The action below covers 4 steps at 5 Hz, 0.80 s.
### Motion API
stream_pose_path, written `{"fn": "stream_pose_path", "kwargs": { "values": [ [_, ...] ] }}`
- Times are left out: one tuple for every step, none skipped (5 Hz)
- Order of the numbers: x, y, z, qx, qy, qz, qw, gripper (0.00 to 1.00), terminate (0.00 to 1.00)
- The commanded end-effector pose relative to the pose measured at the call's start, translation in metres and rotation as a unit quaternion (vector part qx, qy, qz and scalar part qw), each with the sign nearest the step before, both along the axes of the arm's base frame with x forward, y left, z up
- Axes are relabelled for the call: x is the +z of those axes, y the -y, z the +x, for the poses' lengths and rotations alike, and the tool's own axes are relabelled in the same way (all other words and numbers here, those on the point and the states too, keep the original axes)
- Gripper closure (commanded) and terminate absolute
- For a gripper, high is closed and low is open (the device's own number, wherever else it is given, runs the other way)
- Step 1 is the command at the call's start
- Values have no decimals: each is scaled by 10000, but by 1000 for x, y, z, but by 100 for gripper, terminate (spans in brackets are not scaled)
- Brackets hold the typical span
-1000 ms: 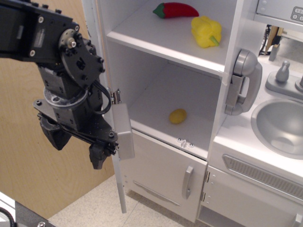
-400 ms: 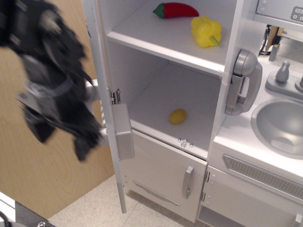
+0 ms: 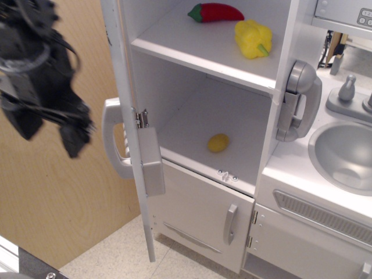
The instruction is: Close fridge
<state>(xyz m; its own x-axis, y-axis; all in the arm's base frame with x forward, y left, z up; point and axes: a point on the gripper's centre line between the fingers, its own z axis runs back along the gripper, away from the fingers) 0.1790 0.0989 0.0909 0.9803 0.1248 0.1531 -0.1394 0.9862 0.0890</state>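
Observation:
The white toy fridge (image 3: 203,110) stands open. Its large door (image 3: 129,116) is swung out toward me and seen edge-on, with its grey handle (image 3: 114,145) on the left side. My black gripper (image 3: 49,131) is blurred at the far left, left of the handle and apart from it. Two fingertips (image 3: 74,139) point down and stand apart with nothing between them. Inside, a red pepper (image 3: 216,12) and a yellow pepper (image 3: 253,38) lie on the upper shelf. A small yellow item (image 3: 218,142) lies on the lower shelf.
A smaller lower white door (image 3: 200,215) with a small grey handle (image 3: 231,224) is shut below. A grey toy phone (image 3: 298,102) hangs on the fridge's right wall. The sink counter (image 3: 343,154) is at right. A wooden panel (image 3: 52,203) stands behind the gripper.
My gripper has moved up and to the left, away from the door's edge, uncovering the grey door handle. The door has not visibly moved.

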Motion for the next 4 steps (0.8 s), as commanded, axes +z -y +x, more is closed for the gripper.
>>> {"fn": "stream_pose_path", "kwargs": {
  "values": [
    [28,-36,36,270,375,-12,9989,0,0],
    [29,-30,49,337,354,-118,9987,0,0],
    [32,-9,54,254,340,-274,9987,0,0],
    [34,10,60,262,502,-315,9979,0,0]
  ]
}}
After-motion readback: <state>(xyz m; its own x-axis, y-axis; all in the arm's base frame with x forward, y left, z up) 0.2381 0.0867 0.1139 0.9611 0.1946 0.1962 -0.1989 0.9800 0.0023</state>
